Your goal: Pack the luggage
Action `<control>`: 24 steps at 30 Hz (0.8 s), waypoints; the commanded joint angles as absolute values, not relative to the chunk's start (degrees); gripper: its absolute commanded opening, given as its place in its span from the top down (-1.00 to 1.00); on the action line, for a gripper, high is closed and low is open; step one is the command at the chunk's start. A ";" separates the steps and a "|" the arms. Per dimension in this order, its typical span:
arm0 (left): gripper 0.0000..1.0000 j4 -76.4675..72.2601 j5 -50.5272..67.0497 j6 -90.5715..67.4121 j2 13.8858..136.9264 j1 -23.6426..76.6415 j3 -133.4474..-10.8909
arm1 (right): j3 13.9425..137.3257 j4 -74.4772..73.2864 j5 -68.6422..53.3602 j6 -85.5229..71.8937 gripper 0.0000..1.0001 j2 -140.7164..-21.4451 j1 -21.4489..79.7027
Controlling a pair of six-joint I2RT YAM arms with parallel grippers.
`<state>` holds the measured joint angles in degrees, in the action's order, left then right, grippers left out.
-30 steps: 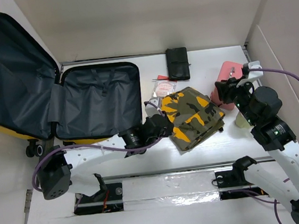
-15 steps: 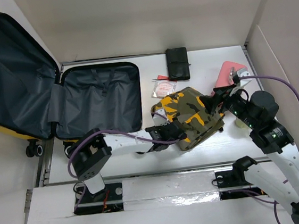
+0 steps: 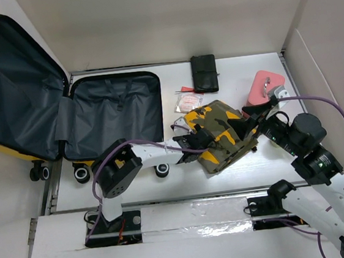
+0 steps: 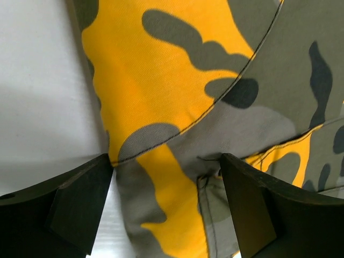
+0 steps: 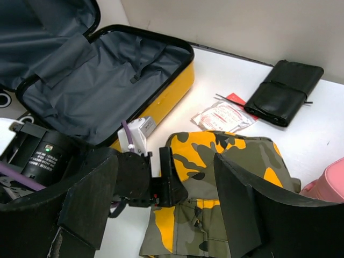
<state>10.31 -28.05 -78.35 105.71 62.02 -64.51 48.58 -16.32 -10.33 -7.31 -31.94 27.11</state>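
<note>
You are looking at a robot test cell in a lab, not a lived-in room. The white worktop (image 3: pixel 237 76) is boxed in at the back and on both sides by plain pale panels (image 3: pixel 166 18), like a booth built for filming. The left arm (image 3: pixel 156 157) and the right arm (image 3: pixel 311 133), both white and black, are bolted to a shiny mounting plate (image 3: pixel 193 214) along the near edge, and purple cables (image 3: pixel 342 111) loop loose from them. The things laid out read as staged props: the open yellow luggage (image 3: pixel 118 113), a folded camouflage garment (image 3: pixel 221 130), a black pouch (image 3: pixel 204 73), a pink item (image 3: pixel 264 85) and a small packet (image 3: pixel 189 101).
</note>
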 commanded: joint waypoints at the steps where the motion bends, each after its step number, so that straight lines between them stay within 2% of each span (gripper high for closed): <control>1: -0.58 15.21 -31.11 -83.94 109.76 61.00 -65.39 | 48.25 -14.68 -10.46 -6.85 -0.54 -31.29 27.77; 3: -0.57 13.90 -30.41 -83.15 111.35 60.39 -66.70 | 48.16 -14.24 -11.16 -7.03 -0.53 -31.38 27.77; 6: -0.38 12.66 -29.53 -81.13 113.99 60.38 -68.11 | 48.43 -14.15 -12.04 -7.47 -0.52 -31.47 27.77; 8: 0.24 10.56 -29.88 -78.59 114.17 59.77 -67.16 | 48.52 -13.89 -12.57 -7.99 -0.52 -31.38 27.77; 10: 0.69 6.51 -29.27 -76.91 113.38 58.98 -64.18 | 48.52 -13.27 -13.18 -8.35 -0.51 -31.12 27.77; 13: 0.98 -0.86 -28.48 -73.75 110.05 57.40 -58.30 | 48.25 -11.96 -14.32 -9.05 -0.49 -31.46 27.77; 18: 1.00 -8.07 -28.91 -64.81 103.02 56.34 -54.23 | 47.99 -10.29 -15.29 -9.58 -0.47 -32.87 28.30; 24: 1.00 -8.35 -25.67 -49.68 91.69 56.34 -58.18 | 47.73 -6.52 -12.05 -10.28 -0.47 -33.49 28.30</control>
